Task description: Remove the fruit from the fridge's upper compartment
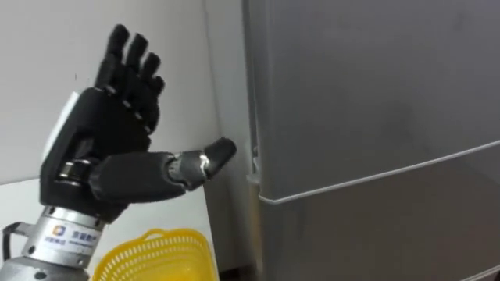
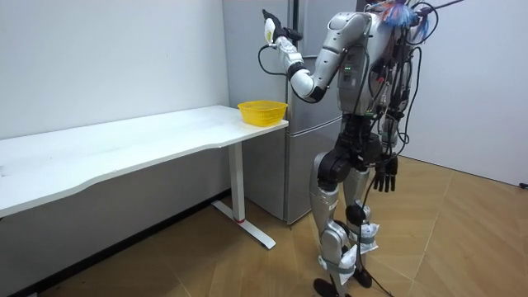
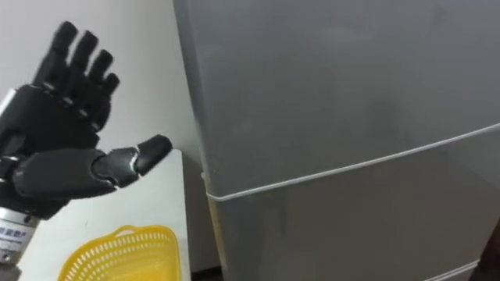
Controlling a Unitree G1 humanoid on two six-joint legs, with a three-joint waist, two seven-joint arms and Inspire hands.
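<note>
Upper fridge door (image 1: 375, 86) is shut, so whatever is to be fetched is hidden behind it. The left hand (image 1: 109, 133) is raised just beside the door's left edge, holding nothing. Its fingers are straight and spread, and its thumb points at that edge without touching it, probably to hook the edge and pull. A yellow basket (image 1: 156, 254) sits on the desk (image 2: 124, 144) at the corner nearest the fridge, likely to receive the item. The right hand (image 2: 385, 175) hangs at the thigh, fingers loose.
</note>
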